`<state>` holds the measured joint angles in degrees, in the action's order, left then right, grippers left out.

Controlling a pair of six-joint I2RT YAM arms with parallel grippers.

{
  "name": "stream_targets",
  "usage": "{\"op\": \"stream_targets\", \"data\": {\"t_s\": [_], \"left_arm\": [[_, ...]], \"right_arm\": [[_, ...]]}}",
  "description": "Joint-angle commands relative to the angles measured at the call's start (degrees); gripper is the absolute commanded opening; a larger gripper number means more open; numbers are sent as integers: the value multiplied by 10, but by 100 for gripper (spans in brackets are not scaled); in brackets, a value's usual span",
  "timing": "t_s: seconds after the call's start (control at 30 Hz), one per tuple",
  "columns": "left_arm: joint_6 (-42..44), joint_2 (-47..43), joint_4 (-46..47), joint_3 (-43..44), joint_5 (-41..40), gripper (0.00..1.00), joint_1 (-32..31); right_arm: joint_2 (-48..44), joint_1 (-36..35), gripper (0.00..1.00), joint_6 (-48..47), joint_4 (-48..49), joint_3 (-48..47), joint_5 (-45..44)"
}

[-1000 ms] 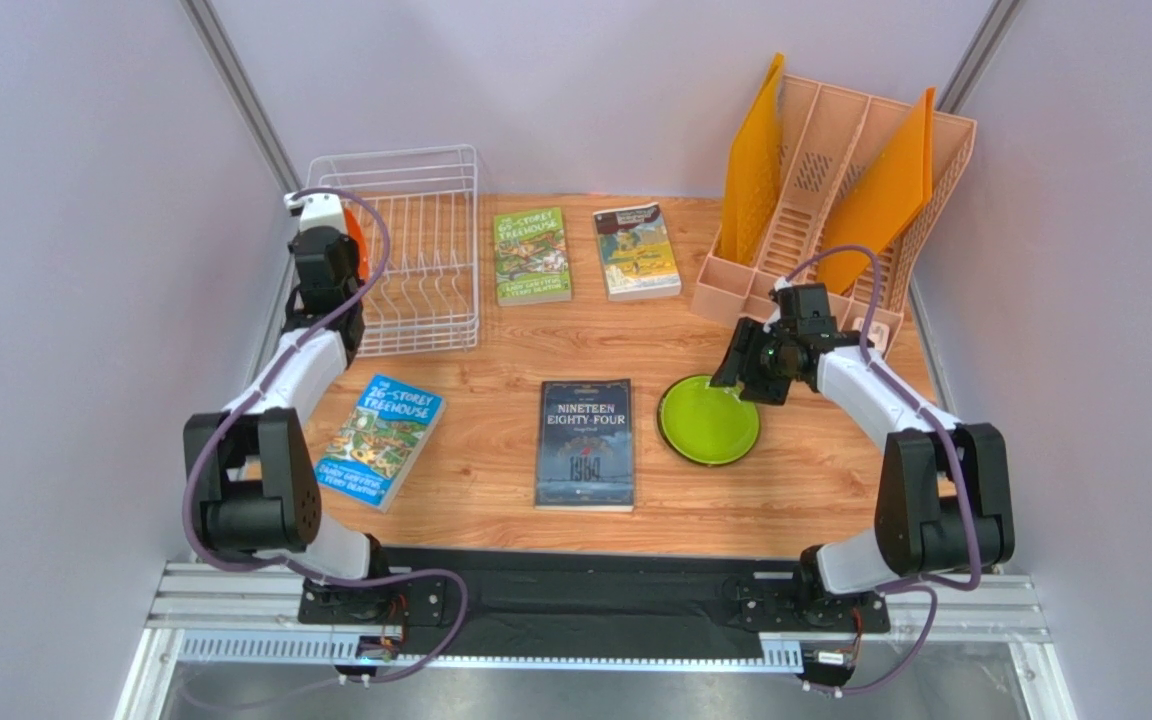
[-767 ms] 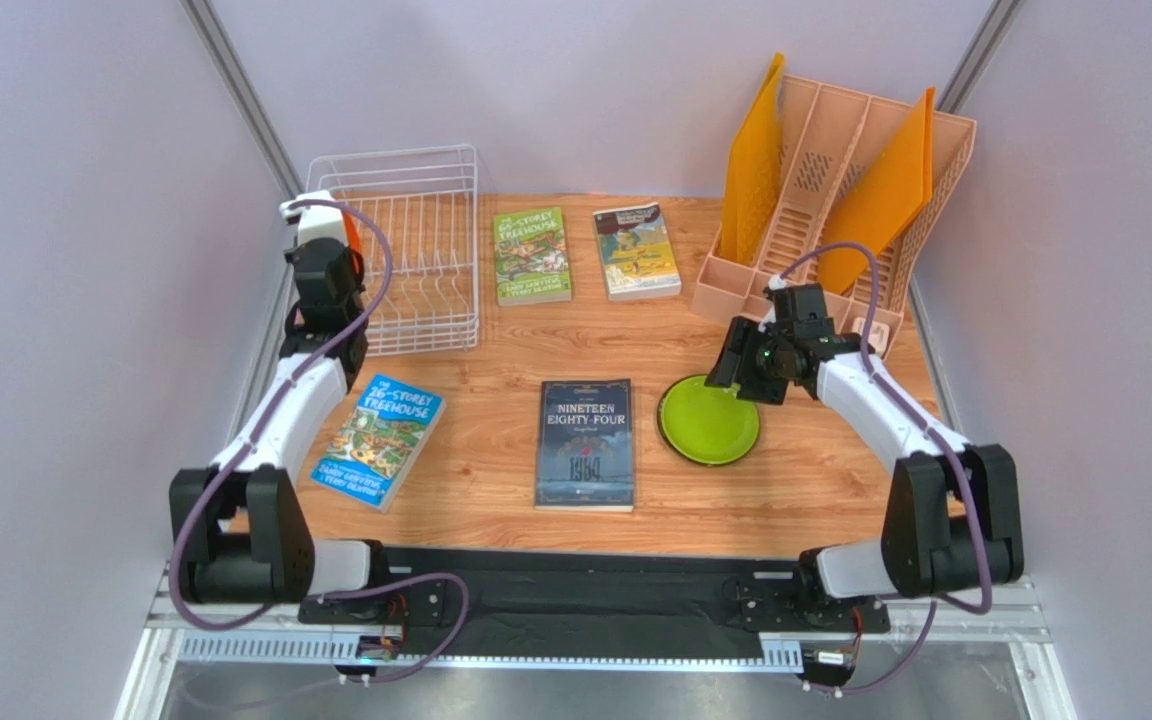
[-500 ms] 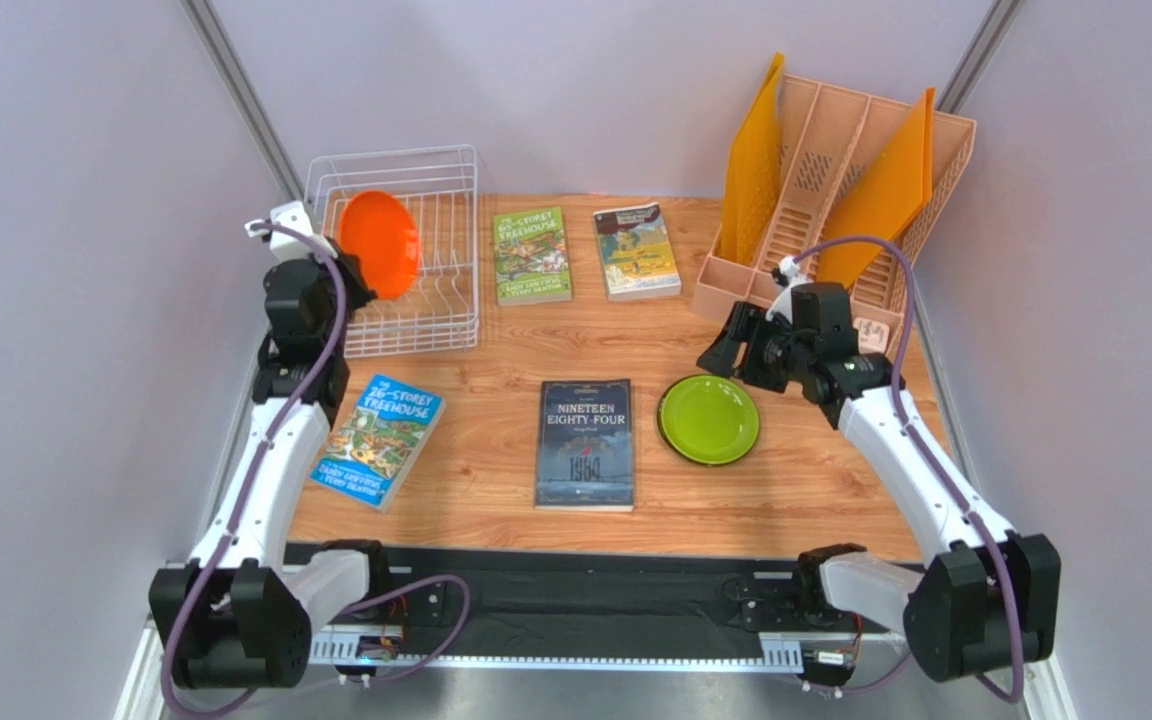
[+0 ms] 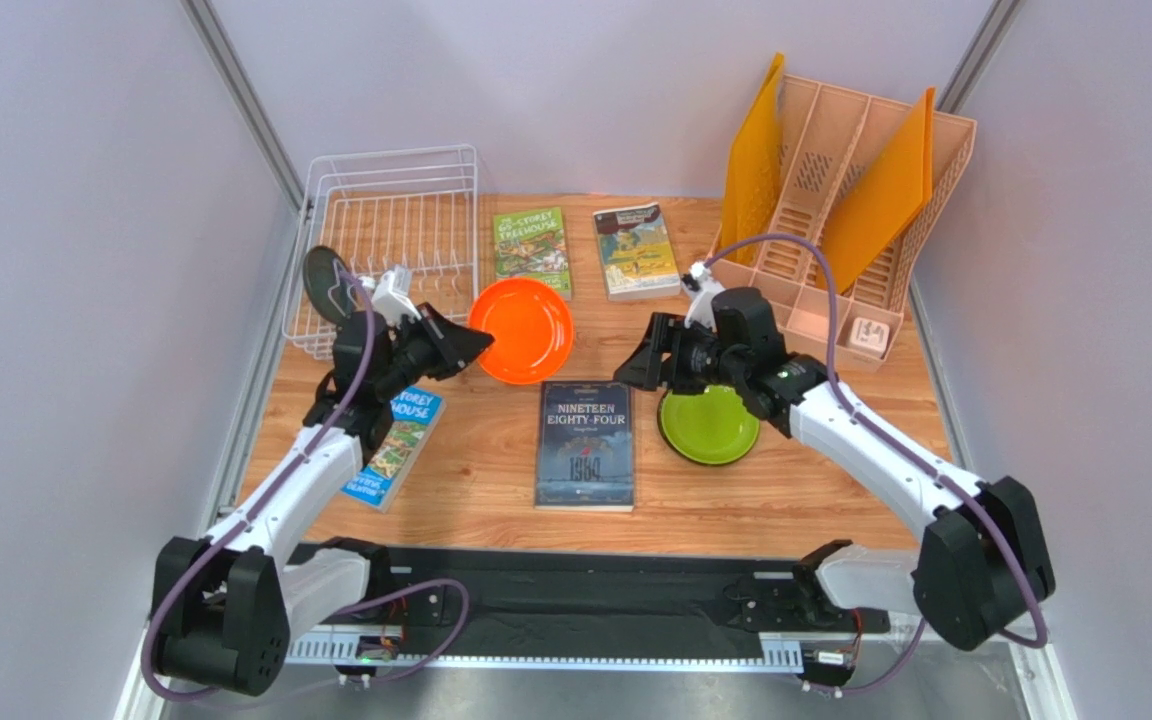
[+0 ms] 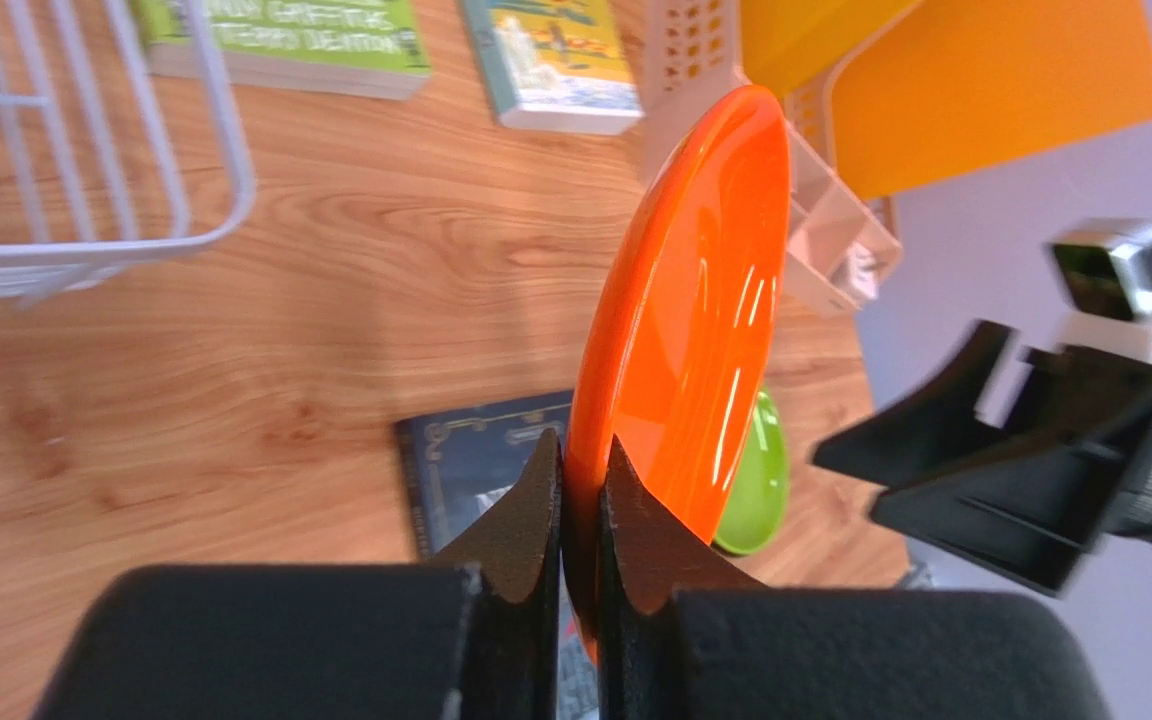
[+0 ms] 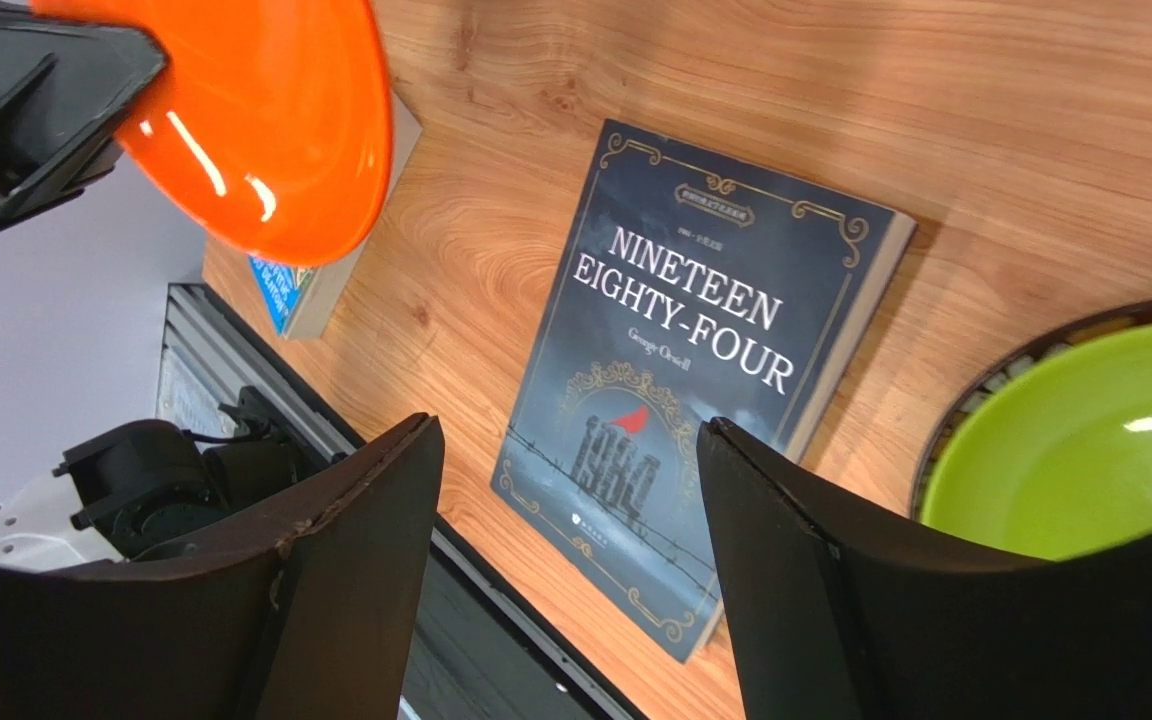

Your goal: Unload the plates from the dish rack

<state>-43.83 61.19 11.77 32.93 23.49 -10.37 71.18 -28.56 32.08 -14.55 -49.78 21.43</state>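
My left gripper (image 4: 458, 344) is shut on the rim of the orange plate (image 4: 522, 330) and holds it above the table between the rack and the dark book; the left wrist view shows the plate (image 5: 680, 330) edge-on between the fingertips. My right gripper (image 4: 639, 369) is open and empty, pointing left toward the orange plate (image 6: 267, 120). The lime green plate (image 4: 710, 425) lies flat on the table under the right wrist, with a dark rim showing at its edge (image 6: 973, 413). A dark teal-grey plate (image 4: 328, 281) stands in the white wire dish rack (image 4: 440, 165) at its near left corner. The dark red plate is not identifiable.
The book Nineteen Eighty-Four (image 4: 585, 443) lies below the gap between the two grippers. Two books (image 4: 533, 252) (image 4: 635, 249) lie at the back centre and a blue book (image 4: 391, 440) at front left. A peach slotted organizer (image 4: 838, 195) stands at the back right.
My left arm has carried the orange plate out of the rack and rightward over the table. My right gripper has left the green plate and swung left toward the orange plate.
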Motion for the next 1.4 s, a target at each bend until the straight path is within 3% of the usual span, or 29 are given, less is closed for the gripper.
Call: {"op": "stream_targets", "data": {"t_s": [0.0,0.53,0.7,0.83,0.87,0.97,1.07,1.27,1.37], "left_arm": [[-41,-29,74,-10,24,0,-31],[-42,2,96,-27,-8,0,-97],[-42,19,107,-19,-7,0,-112],[-38,29,119,-13,-2,0,-115],[-35,35,118,-8,0,22,-115],[-9,38,84,10,-3,57,-115],[38,22,24,24,-40,76,-115],[168,-47,-115,59,-222,98,-115],[241,-77,-177,86,-347,100,-115]], "right_arm": [[40,-19,68,30,97,-15,23],[149,-30,66,44,181,-76,67],[192,-32,24,56,204,-88,104],[195,-32,3,61,234,-81,141],[191,-30,0,56,219,-81,130],[154,-21,0,25,128,-81,48],[98,21,0,11,66,-61,-1],[-23,163,0,-8,-44,28,-37],[-67,211,0,-31,-110,57,-59]]}}
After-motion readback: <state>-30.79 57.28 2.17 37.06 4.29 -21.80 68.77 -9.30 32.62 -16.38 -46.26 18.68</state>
